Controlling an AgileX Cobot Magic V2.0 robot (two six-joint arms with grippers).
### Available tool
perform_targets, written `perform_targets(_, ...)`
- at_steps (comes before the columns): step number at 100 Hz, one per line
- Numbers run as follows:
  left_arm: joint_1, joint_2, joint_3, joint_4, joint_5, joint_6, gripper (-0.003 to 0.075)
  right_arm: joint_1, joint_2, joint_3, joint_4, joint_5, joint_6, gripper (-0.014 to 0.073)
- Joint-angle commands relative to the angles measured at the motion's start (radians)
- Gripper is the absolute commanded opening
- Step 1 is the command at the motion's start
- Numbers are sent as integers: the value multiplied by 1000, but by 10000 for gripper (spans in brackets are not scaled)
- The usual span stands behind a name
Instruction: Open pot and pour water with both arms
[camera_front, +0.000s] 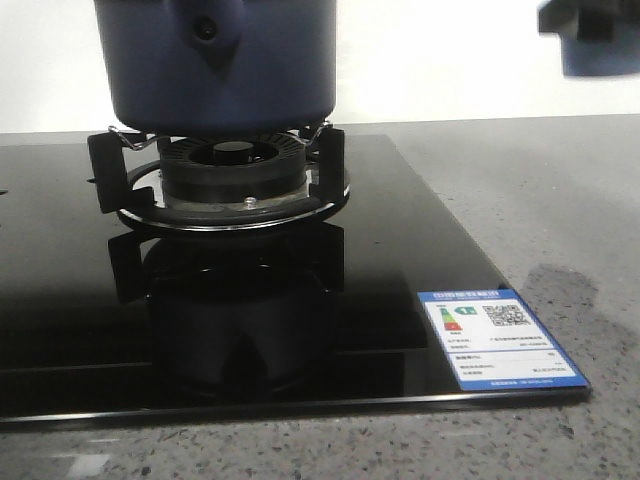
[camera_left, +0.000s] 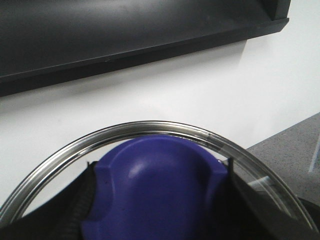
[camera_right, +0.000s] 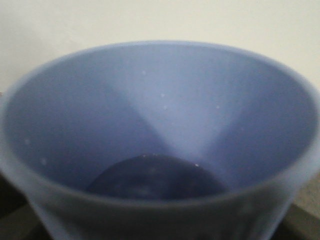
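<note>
On the burner (camera_front: 235, 175) sits the pot (camera_front: 215, 60); wrist views show jaws gripping lid knob (camera_left: 155, 192) and cup (camera_right: 160, 150).

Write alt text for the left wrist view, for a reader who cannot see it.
A glass lid with a metal rim fills the lower frame, its rounded blue knob sitting between the left claw's dark fingers. Behind it are a white wall, a dark shelf-like ledge above and a corner of grey speckled countertop.
</note>
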Motion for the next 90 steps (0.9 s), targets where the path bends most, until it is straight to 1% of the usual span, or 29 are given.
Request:
perform_targets(1, 1, -32, -40, -71, -54, -7, 367, 39, -77, -95, -79, 5, 0, 318)
perform_targets(17, 1, -32, -40, -71, -54, -7, 367, 121, -79, -249, -168, 229, 0, 318)
perform_targets(24, 1, -32, -40, -71, -52, -7, 367, 160, -72, -311, -200, 302, 0, 318)
perform_targets(39, 1, -32, -40, -89, -52, -7, 367, 245, -44, -426, -313, 422, 0, 318)
perform_targets(59, 1, -32, -40, -93, -52, -7, 367, 359, 27, -566, -417, 601, -5, 318)
perform_targets(74, 1, -32, -40, -93, -52, -7, 367, 445, 74, -623, -570, 676, -6, 318)
perform_targets(90, 1, -32, -40, -93, -48, -7, 367, 522, 120, -669, -720, 794, -6, 318)
